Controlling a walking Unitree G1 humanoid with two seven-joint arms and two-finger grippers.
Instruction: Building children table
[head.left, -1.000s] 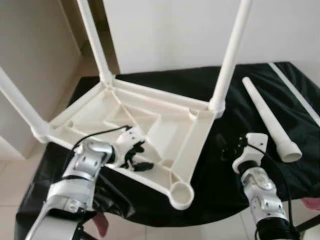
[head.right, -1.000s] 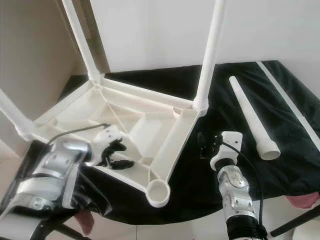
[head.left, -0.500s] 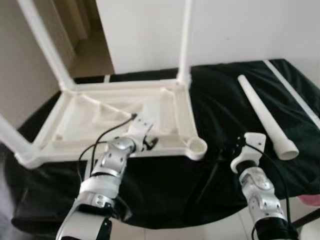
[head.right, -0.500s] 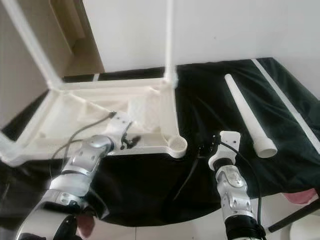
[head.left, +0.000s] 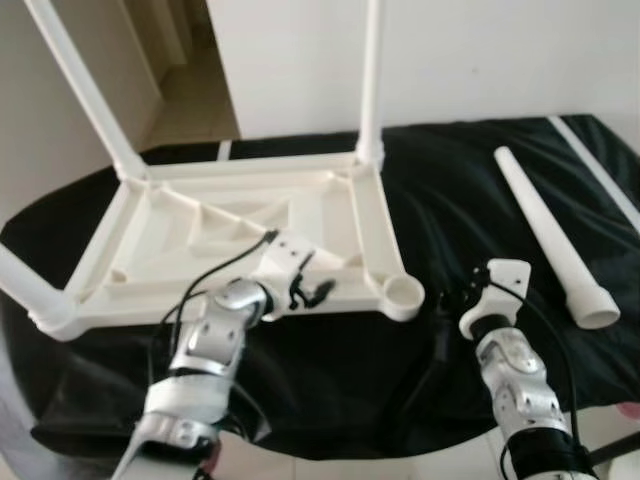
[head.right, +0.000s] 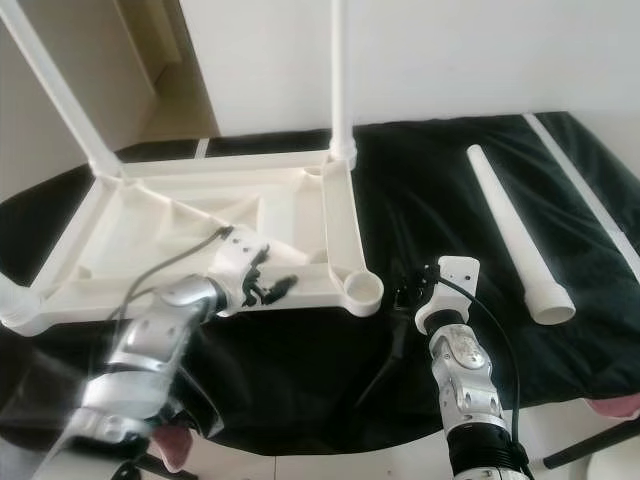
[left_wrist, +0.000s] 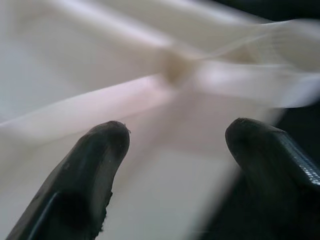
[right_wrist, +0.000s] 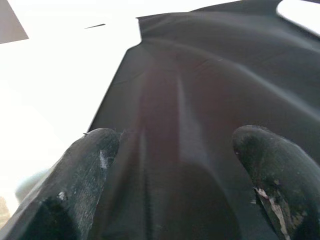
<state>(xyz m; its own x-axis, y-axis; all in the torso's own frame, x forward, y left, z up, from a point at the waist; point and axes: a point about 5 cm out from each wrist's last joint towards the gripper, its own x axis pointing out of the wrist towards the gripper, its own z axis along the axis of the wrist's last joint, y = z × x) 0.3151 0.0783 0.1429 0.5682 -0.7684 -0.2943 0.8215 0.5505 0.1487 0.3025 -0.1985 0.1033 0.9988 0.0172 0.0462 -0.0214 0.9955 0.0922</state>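
On the left we see the white table top (head.left: 240, 240) lying upside down on the black cloth (head.left: 450, 210), with three legs already standing up from its corners. Compared with one second ago, the top has turned, so the empty corner socket (head.left: 405, 295) now faces toward our right side. Our left gripper (head.left: 312, 290) moves just above the near rim beside that socket, its fingers (left_wrist: 95, 165) spread apart, clamping nothing. Further right, our right gripper (head.left: 445, 305) hovers over the cloth, also released. At the far right lies the loose fourth leg (head.left: 555, 240), well apart. We judge that this leg must be fetched next.
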